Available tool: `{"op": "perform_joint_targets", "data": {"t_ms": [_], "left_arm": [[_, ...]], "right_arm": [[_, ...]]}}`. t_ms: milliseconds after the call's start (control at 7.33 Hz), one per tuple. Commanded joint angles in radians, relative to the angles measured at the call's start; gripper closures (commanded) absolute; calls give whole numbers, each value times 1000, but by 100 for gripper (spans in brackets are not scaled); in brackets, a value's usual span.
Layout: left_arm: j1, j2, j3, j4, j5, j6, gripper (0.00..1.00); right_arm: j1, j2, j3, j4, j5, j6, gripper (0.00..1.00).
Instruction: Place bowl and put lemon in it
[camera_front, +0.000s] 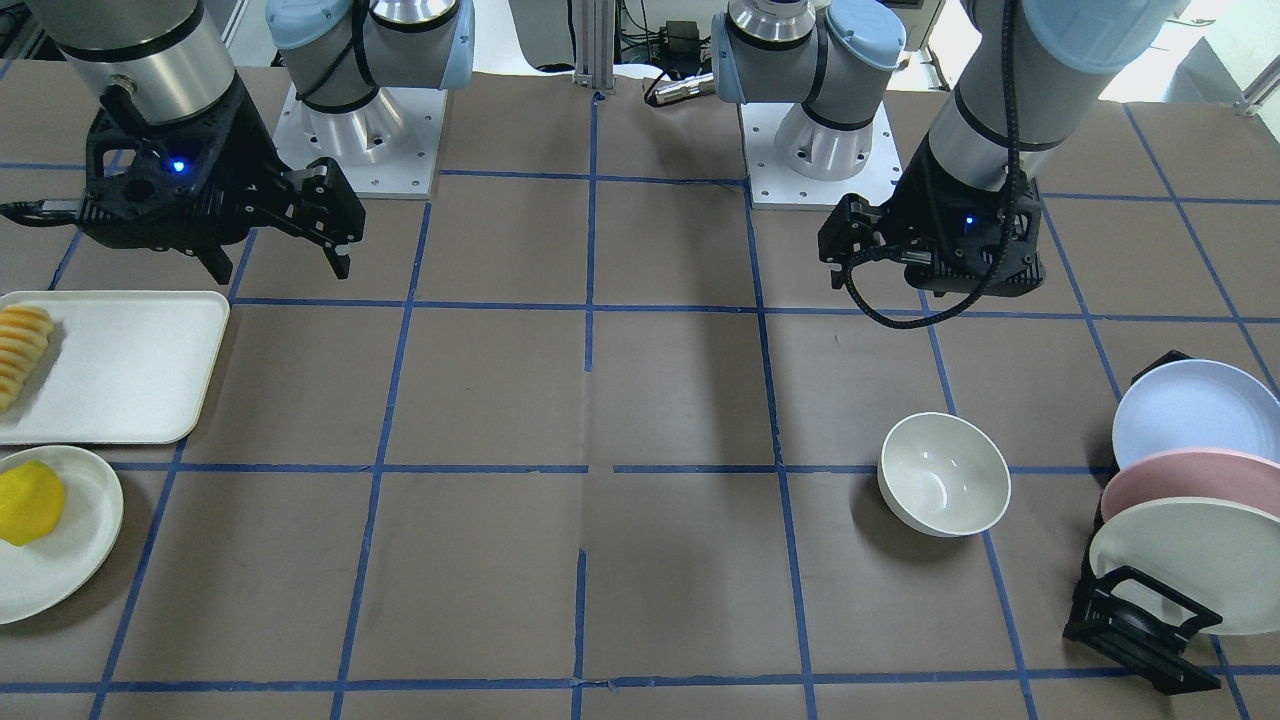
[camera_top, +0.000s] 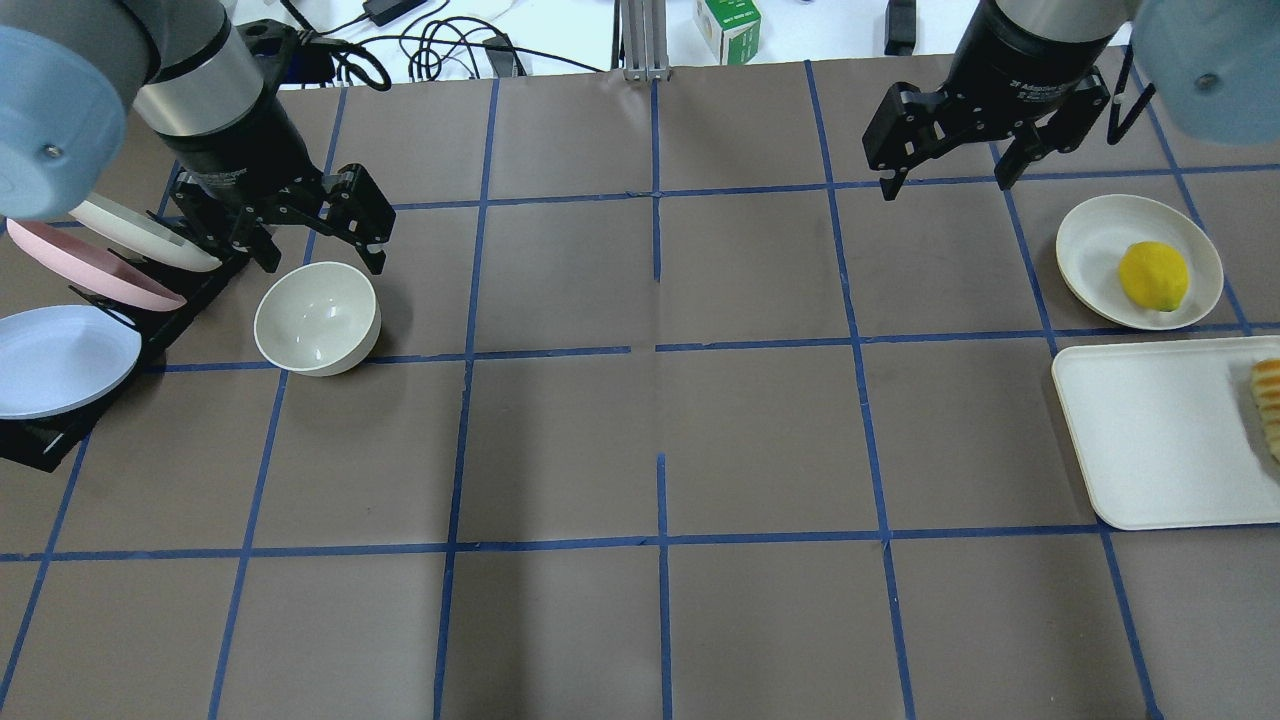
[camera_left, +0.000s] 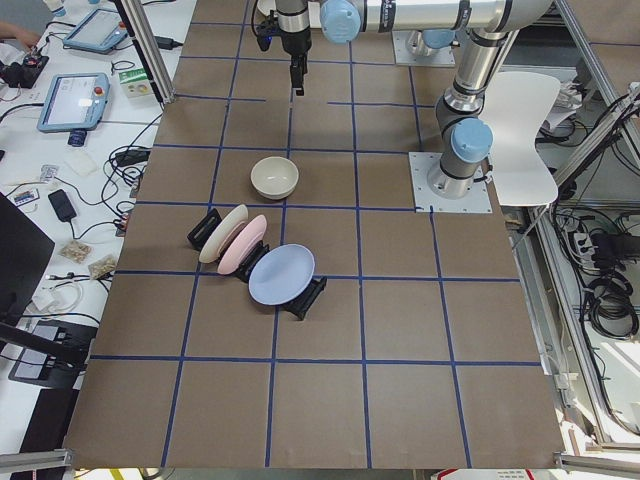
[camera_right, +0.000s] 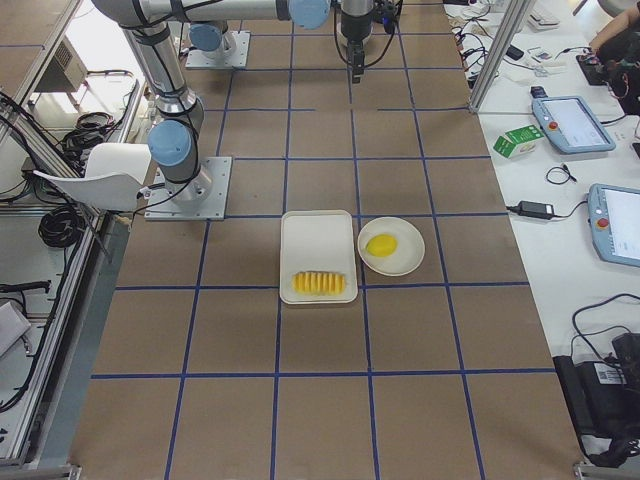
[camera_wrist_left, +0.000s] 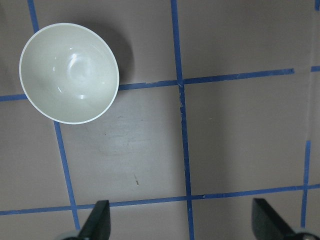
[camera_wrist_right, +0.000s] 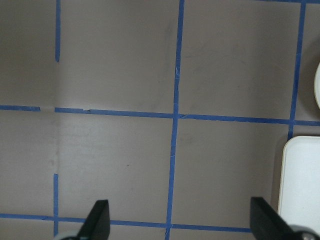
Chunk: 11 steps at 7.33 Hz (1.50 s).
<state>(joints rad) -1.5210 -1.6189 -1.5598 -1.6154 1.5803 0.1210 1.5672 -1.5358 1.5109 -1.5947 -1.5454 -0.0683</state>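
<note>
The off-white bowl (camera_top: 317, 318) stands upright and empty on the brown table, on the robot's left side, beside the plate rack; it also shows in the front view (camera_front: 944, 473) and in the upper left of the left wrist view (camera_wrist_left: 69, 72). My left gripper (camera_top: 322, 262) hovers above the table just beyond the bowl, open and empty, apart from it. The yellow lemon (camera_top: 1153, 276) lies on a shallow cream plate (camera_top: 1085, 240) on the robot's right side. My right gripper (camera_top: 946, 185) is open and empty, above the table and left of that plate in the overhead view.
A black rack (camera_top: 40, 440) holds three upright pastel plates (camera_top: 70, 355) next to the bowl. A cream tray (camera_top: 1150, 440) with sliced yellow-orange food (camera_top: 1268, 400) lies next to the lemon's plate. Blue tape lines grid the table.
</note>
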Motion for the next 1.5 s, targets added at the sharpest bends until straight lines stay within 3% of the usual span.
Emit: {"op": "perform_joint_targets", "data": {"t_ms": [0,545,955,1227,1364], "left_arm": [[1,11,3,3,0,2,0],[1,10,0,16,-2,2,0],[5,-4,0,31,0,5,0],[25,-27,-2,87,1,20,0],[51,-36,-3,92,6,23,0]], "right_arm": [[2,-1,5,1,-2,1,0],[-39,6,-12,-1,-21,-37,0],[-336,37,-11,16,-36,-187,0],[-459,162,-3,-142,-47,-501,0],[-499,246,-1,-227,-44,-552,0]]}}
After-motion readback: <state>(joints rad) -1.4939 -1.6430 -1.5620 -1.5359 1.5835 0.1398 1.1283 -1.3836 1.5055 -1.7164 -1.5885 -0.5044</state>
